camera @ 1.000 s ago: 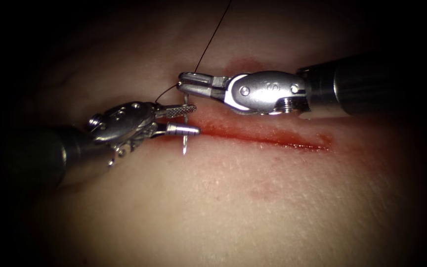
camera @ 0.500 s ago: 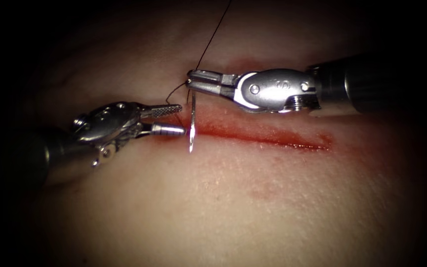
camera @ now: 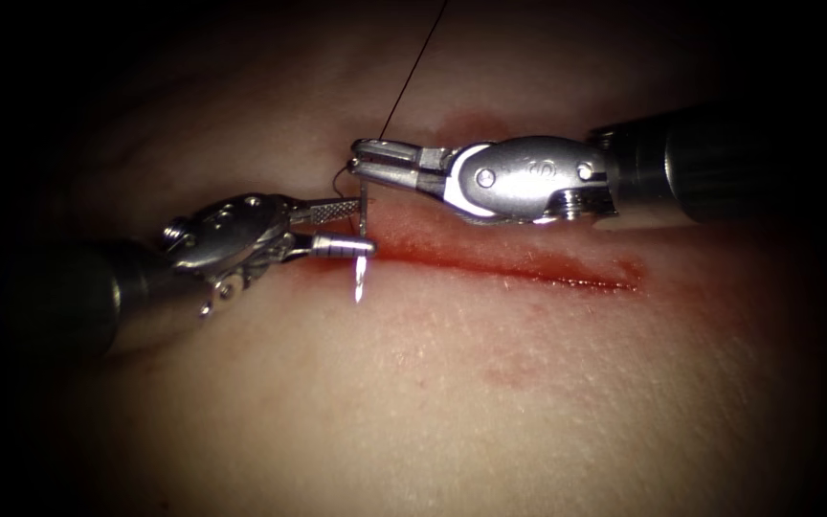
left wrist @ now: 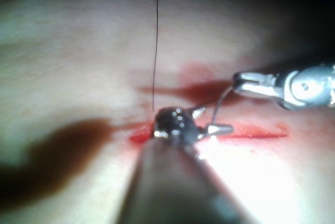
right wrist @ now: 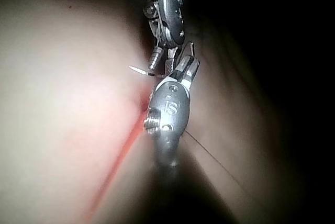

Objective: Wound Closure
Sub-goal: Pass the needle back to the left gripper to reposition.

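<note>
Tissue (camera: 452, 402): pale pork belly, nearest the viewer from about 6 o'clock, running back toward 12 o'clock.
Cut (camera: 519, 268): a long slit across the middle of the endoscope view, from just left of centre out toward 3 o'clock, lined with red fluid (camera: 586, 278).
Needle tip (camera: 360, 285): the bright pointed end, free in the air just on the near side of the cut's left end, aimed toward 6 o'clock. It is not in the tissue.
Left hand (camera: 361, 228): comes in from 9 o'clock at the cut's left end. Its two jaws stand apart, one on each side of the needle (camera: 362, 258), with the near jaw crossing in front of the shaft. Whether they touch it cannot be told. It holds nothing that can be seen.
Right hand (camera: 364, 163): comes in from 3 o'clock, just on the far side of the cut. Its jaws are together, clamped on the needle at its rear end, near where the thread joins.
Needle body: hangs almost straight from the right hand toward 6 o'clock, passing between the left hand's jaws.
Thread (camera: 413, 67): dark and thin, making a small loop by the right hand's tip, then rising toward 12 o'clock over the far tissue.
</note>
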Available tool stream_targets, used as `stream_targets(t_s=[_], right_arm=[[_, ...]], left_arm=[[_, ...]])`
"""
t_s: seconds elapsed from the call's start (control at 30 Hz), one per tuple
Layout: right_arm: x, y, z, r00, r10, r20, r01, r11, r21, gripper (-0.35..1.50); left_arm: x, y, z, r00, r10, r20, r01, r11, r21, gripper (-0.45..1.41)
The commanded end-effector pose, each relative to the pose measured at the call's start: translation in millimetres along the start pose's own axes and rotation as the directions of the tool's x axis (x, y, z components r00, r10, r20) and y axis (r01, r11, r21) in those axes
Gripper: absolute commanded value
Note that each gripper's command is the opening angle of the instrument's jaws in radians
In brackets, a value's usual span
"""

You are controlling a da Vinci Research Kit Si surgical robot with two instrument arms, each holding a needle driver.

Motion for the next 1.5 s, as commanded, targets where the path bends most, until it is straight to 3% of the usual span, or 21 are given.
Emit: stream_targets(t_s=[0.03, 0.37, 0.6, 0.77, 0.87, 1.4, 1.5], right_arm=[[-0.4, -0.2, 0.6, 1.0, 0.002, -0.006, -0.002, 1.0, 0.001, -0.35], [0.2, 0.1, 0.9, 1.0, -0.002, -0.027, 0.002, 1.0, 0.004, -0.35], [0.3, 0.0, 1.1, 0.999, -0.003, -0.034, 0.003, 1.0, 0.009, -0.35], [0.3, -0.1, 1.1, 0.999, -0.004, -0.037, 0.004, 1.0, 0.008, -0.35], [0.2, -0.4, 1.2, 0.999, -0.007, -0.038, 0.007, 1.0, 0.008, -0.35], [0.3, -0.6, 1.3, 0.999, -0.008, -0.043, 0.009, 1.0, 0.028, -0.35], [0.2, -0.6, 1.4, 0.999, 0.034, -0.035, -0.033, 0.999, 0.026, 0.64]], left_arm=[[-0.5, -0.5, 0.6, 1.0, -0.001, 0.0, 0.001, 1.0, -0.002, 0.49], [-1.4, -0.6, 1.2, 0.999, 0.013, 0.033, -0.012, 1.0, -0.027, 0.47], [-1.6, -0.7, 1.2, 0.999, 0.016, 0.035, -0.014, 0.999, -0.049, 0.35], [-1.4, -0.7, 0.9, 0.999, 0.019, 0.036, -0.017, 0.998, -0.054, 0.03], [-1.4, -0.8, 0.9, 0.999, -0.022, 0.039, 0.024, 0.998, -0.059, -0.35], [-1.5, -1.0, 0.1, 0.969, -0.241, 0.06, 0.246, 0.964, -0.1, -0.35], [-1.5, -0.9, 0.1, 0.966, -0.252, 0.062, 0.257, 0.961, -0.1, -0.35]])
